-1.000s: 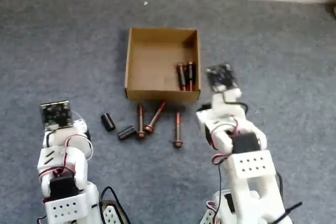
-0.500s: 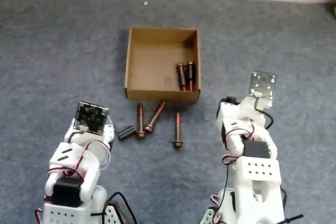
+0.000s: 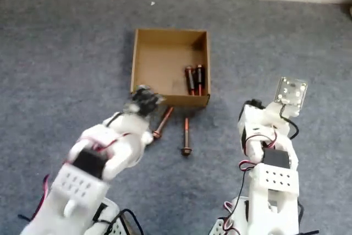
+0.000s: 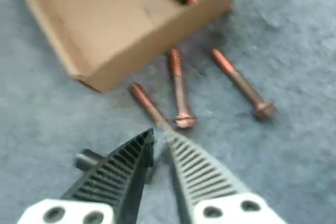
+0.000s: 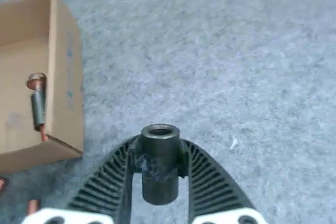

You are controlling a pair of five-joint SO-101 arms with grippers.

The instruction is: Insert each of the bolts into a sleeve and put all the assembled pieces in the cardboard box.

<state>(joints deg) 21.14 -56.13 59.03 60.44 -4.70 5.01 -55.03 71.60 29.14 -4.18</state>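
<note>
The cardboard box (image 3: 163,59) holds two assembled pieces (image 3: 193,80) by its right wall. Two copper bolts (image 3: 161,123) (image 3: 186,136) lie on the carpet in front of it. My left gripper (image 4: 160,135) hovers just over a third bolt (image 4: 148,104), its fingers a narrow gap apart and holding nothing. A black sleeve (image 4: 86,159) lies beside it. The left arm (image 3: 118,136) covers that bolt and sleeve from above. My right gripper (image 5: 160,148) is shut on an upright black sleeve (image 5: 160,166), right of the box (image 5: 37,72), over bare carpet.
Grey carpet runs all around the box. The right arm (image 3: 269,136) stands to the box's right, wrist (image 3: 251,114) raised. A pale wall edge borders the far side.
The left arm swung from its near-left spot rightward to the bolts at the box's front. The right arm drew away rightward from the box with its sleeve.
</note>
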